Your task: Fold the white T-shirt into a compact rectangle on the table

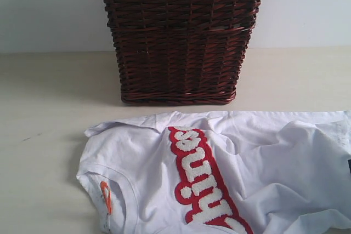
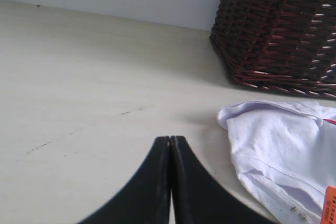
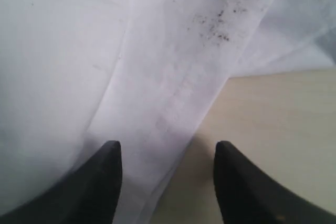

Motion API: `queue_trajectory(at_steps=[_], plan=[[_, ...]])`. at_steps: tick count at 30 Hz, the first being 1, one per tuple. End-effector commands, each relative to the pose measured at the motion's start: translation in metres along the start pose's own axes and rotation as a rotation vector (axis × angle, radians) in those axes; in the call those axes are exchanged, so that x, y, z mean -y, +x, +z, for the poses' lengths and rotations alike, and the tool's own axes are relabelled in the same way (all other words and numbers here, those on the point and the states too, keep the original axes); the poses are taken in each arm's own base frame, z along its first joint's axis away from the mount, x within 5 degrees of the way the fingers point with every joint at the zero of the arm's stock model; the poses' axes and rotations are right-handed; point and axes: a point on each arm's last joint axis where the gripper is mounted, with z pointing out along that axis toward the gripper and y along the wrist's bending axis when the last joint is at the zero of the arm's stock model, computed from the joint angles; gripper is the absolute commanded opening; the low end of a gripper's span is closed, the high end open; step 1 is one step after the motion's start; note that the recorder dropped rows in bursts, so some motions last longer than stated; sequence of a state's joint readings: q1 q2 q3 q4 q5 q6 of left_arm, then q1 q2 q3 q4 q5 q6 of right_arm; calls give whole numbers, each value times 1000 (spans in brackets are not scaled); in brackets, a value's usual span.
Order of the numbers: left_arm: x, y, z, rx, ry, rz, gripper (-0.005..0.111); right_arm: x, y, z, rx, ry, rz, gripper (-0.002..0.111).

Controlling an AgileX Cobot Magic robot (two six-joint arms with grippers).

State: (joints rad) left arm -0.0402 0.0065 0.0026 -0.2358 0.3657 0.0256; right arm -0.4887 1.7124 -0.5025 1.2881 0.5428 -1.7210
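On the table (image 1: 44, 135), white T-shirt (image 1: 274, 152) lies rumpled; left gripper (image 2: 170, 139) closed empty, right gripper (image 3: 168, 145) parted.

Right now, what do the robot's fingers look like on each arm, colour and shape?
The left gripper has two matte black fingers, broad at the base and curving to narrow tips. The right gripper has the same smooth black fingers with blunt, rounded tips. No cables, markings or arm links show in either wrist view.

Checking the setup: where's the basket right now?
The basket stands at the top middle of the exterior view, just behind the T-shirt on the table.
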Motion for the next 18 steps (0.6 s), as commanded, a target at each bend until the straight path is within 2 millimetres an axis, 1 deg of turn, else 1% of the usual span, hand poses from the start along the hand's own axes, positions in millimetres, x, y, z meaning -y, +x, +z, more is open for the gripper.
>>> queue_trajectory(at_steps=[1, 3, 5, 8, 10, 13, 18], plan=[[1, -1, -1, 10, 9, -4, 0, 4, 2, 7, -7, -12, 2, 49], [1, -1, -1, 10, 9, -4, 0, 5, 3, 8, -12, -14, 2, 42], [1, -1, -1, 10, 9, -4, 0, 5, 4, 9, -13, -16, 2, 29], [1, -1, -1, 10, 9, -4, 0, 5, 3, 10, -5, -18, -14, 14], [1, -1, -1, 10, 9, -4, 0, 5, 3, 10, -3, -18, -35, 7], [1, -1, -1, 10, 9, -4, 0, 5, 3, 10, -3, -18, -51, 3], [1, -1, -1, 10, 9, -4, 0, 5, 3, 10, -4, -12, -51, 3]])
